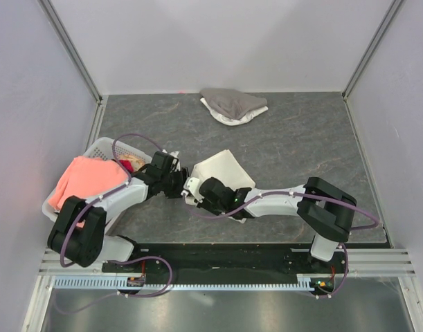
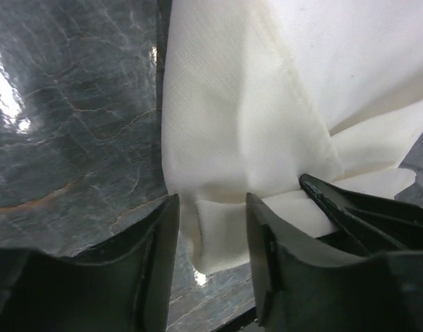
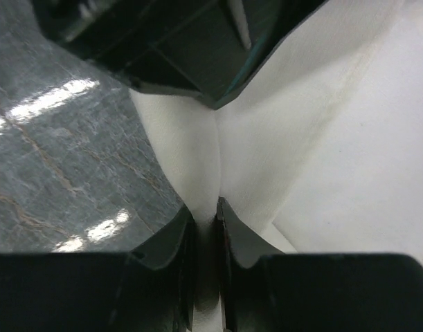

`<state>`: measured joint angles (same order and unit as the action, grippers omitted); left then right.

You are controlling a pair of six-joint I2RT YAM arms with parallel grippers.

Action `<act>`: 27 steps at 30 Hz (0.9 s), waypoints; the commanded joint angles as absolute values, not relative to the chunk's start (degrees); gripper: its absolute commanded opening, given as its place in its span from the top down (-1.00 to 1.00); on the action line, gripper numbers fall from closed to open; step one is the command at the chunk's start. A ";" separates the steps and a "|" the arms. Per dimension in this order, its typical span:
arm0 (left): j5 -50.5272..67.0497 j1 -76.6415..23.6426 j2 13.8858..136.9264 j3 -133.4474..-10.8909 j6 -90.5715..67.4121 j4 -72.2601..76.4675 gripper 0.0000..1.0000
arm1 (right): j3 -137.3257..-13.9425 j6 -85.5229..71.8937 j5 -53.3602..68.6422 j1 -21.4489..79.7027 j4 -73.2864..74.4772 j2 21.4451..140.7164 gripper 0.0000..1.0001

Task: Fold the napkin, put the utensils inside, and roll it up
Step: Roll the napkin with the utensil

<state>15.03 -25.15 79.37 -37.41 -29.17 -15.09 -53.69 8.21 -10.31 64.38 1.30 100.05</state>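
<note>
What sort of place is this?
Probably a robot test booth: plain white walls enclose a grey table, two robot arms are bolted at its near edge, and a white basket holds a pink cloth.

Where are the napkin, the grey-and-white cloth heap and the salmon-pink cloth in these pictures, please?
napkin (image 1: 221, 169): top external view, on its broad cream panel.
grey-and-white cloth heap (image 1: 232, 102): top external view, on its grey upper layer.
salmon-pink cloth (image 1: 86, 181): top external view, on its middle.

White arm shells (image 1: 121, 197), black joints (image 1: 79, 232), purple cables (image 1: 131, 136), black base plate (image 1: 218, 259).
</note>
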 commanded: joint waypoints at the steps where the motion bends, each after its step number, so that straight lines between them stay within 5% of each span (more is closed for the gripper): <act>1: 9.68 -24.96 72.97 -35.87 -30.32 -13.80 -0.34 | -52.65 2.38 4.64 63.37 6.50 101.25 0.58; 10: 3.60 -24.96 64.69 -29.37 -32.26 -12.66 -0.47 | -52.56 0.00 14.76 59.77 7.91 102.22 0.60; 27: 12.30 -25.05 51.94 -15.65 -33.23 3.51 -0.46 | -61.87 -4.92 34.97 49.49 15.82 111.61 0.60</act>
<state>9.41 -25.10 51.88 -16.71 -32.16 -3.73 -60.66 -3.51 29.61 50.98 9.87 106.69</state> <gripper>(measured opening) 0.732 0.204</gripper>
